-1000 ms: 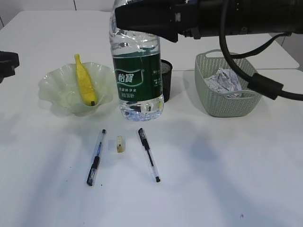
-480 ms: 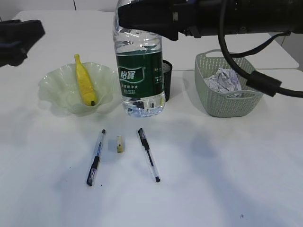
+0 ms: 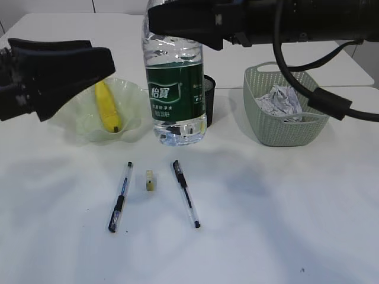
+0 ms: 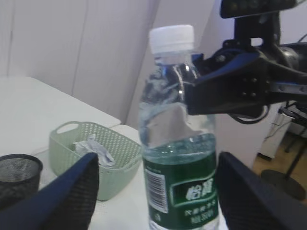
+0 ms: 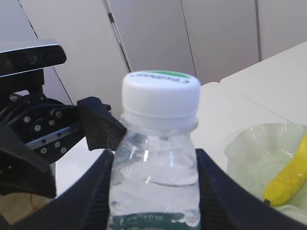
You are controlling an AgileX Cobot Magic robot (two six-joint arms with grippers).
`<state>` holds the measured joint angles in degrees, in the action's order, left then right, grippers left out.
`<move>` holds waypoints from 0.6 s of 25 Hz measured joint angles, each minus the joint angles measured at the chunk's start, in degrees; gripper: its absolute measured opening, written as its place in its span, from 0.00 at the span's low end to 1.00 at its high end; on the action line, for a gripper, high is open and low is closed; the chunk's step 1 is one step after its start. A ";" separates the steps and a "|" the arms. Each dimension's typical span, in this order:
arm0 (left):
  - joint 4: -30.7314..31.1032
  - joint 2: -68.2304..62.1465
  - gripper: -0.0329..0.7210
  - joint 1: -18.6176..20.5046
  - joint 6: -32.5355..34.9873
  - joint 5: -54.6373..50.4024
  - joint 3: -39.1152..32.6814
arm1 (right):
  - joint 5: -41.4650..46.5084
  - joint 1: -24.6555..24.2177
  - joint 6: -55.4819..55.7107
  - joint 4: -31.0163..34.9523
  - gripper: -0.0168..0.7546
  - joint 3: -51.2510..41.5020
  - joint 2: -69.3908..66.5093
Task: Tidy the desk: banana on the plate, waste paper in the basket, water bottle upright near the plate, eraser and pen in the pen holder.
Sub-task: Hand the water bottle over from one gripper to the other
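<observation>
The water bottle (image 3: 175,89) is held upright above the table (image 3: 266,225), right of the plate (image 3: 77,121). The right end effector (image 5: 153,191) clamps its shoulder; the left end effector (image 4: 153,191) gapes wide beside it. Thin, slippery, top-heavy plastic (mostly empty) probably grips best mid-label.

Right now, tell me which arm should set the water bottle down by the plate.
The right. Its gripper already clamps the bottle upright beside the plate. The left gripper stands open, touching nothing.
</observation>
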<state>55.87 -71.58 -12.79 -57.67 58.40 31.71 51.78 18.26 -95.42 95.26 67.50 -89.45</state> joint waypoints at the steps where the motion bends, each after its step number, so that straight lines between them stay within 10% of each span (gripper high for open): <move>1: 1.43 0.00 0.77 0.00 -1.28 0.99 0.00 | 0.00 0.00 0.00 0.00 0.45 0.00 0.00; 15: 3.81 -1.05 0.85 -7.62 -3.87 3.36 0.11 | 8.65 0.38 -0.75 0.94 0.45 0.00 0.00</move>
<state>59.68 -72.62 -20.41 -61.54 61.76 31.82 60.43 18.64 -96.17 96.20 67.50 -89.45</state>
